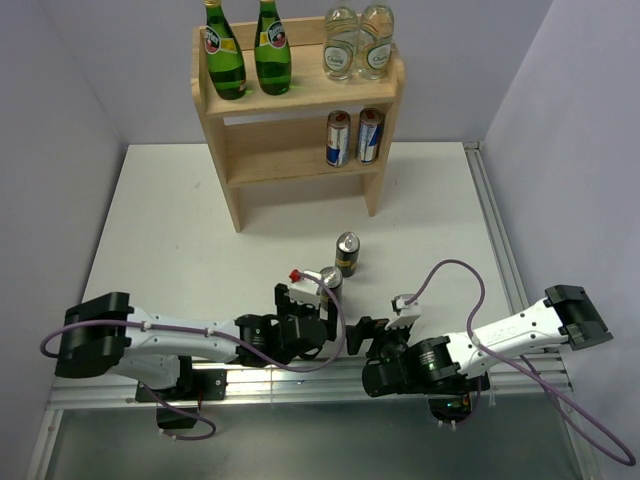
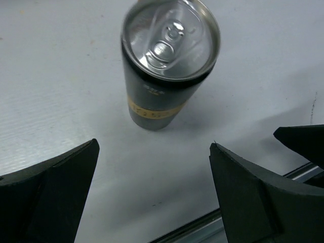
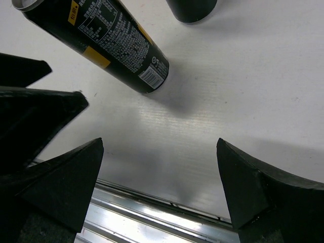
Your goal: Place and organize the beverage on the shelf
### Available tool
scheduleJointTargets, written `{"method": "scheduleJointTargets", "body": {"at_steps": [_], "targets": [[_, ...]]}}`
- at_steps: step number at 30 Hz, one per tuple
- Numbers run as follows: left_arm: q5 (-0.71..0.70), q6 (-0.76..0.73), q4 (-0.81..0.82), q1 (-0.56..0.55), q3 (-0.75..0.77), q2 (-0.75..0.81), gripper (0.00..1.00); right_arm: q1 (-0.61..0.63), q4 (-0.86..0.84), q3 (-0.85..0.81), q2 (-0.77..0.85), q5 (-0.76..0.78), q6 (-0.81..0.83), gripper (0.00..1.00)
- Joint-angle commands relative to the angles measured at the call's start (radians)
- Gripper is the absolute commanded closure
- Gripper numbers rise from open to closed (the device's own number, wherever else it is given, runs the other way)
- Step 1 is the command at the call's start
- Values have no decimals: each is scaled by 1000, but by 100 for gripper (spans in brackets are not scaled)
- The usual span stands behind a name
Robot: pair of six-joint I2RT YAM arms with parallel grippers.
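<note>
Right wrist, far can point(image 3: 191, 9) mostly cropped

White table point(image 1: 170, 230): shelf point(image 1: 300, 165) at back; far dark can point(image 1: 347, 254), near dark can point(image 1: 331, 281) upright

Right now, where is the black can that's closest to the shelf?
In the top view that can stands upright on the table, about midway across, in front of the shelf, just beyond the other black can near the left claw.
</note>
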State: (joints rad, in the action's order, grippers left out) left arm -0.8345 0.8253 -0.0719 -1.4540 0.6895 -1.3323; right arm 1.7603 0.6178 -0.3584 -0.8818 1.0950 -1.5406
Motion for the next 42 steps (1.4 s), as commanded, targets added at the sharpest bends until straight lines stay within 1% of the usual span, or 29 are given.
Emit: {"method": "scheduleJointTargets", "body": {"at_steps": [1, 5, 6, 8, 9, 12, 15, 19, 21, 24, 25, 27, 28, 31, 32, 33, 34, 35, 37, 38, 40, 41, 42], "targets": [[-20, 20, 156, -12, 4, -83, 2, 11, 54, -39, -25, 66, -67, 0], [-98, 0, 251, -12, 27, -198, 3, 14, 76, -57, -58, 66, -85, 0], [-101, -24, 291, -3, 34, -249, 3, 16, 77, -57, -66, 66, -88, 0], [-80, -52, 348, 21, 48, -292, 5, 18, 77, -59, -69, 65, -92, 0], [-68, -73, 401, 49, 50, -327, 6, 18, 79, -57, -69, 63, -96, 0], [-54, -100, 466, 98, 51, -372, 6, 22, 79, -56, -66, 62, -99, 0], [-54, -165, 546, 127, 51, -429, 7, 25, 73, -54, -69, 60, -98, 0], [-55, -216, 638, 145, 53, -453, 8, 27, 72, -62, -91, 66, -98, 0], [-51, -225, 658, 165, 53, -459, 10, 27, 76, -68, -111, 66, -99, 0], [-75, -230, 663, 179, 67, -476, 37, 27, 85, -80, -140, 68, -107, 0], [-77, -233, 662, 182, 76, -479, 58, 27, 86, -85, -146, 66, -108, 0], [-104, -227, 637, 187, 87, -476, 84, 25, 97, -91, -160, 66, -115, 0], [-113, -226, 620, 187, 90, -472, 95, 27, 100, -96, -164, 68, -116, 0], [-153, -221, 545, 187, 87, -414, 99, 27, 103, -97, -169, 68, -121, 0], [-158, -225, 525, 188, 85, -391, 100, 27, 102, -96, -164, 66, -119, 0], [-163, -226, 459, 190, 85, -333, 100, 27, 100, -94, -164, 68, -118, 0], [-149, -229, 433, 195, 85, -300, 100, 25, 96, -93, -163, 69, -115, 0], [-125, -236, 397, 214, 88, -235, 100, 27, 89, -91, -160, 69, -109, 0], [-88, -253, 313, 254, 105, -170, 100, 27, 77, -83, -157, 72, -102, 0], [-65, -284, 295, 294, 108, -107, 100, 27, 60, -80, -154, 72, -93, 0], [-58, -314, 244, 336, 134, -53, 100, 27, 45, -70, -152, 74, -87, 0], [-45, -336, 239, 377, 142, -9, 100, 25, 25, -65, -148, 74, -78, 0], [-31, -382, 232, 400, 166, 8, 100, 27, 13, -60, -146, 71, -70, 0]]}}
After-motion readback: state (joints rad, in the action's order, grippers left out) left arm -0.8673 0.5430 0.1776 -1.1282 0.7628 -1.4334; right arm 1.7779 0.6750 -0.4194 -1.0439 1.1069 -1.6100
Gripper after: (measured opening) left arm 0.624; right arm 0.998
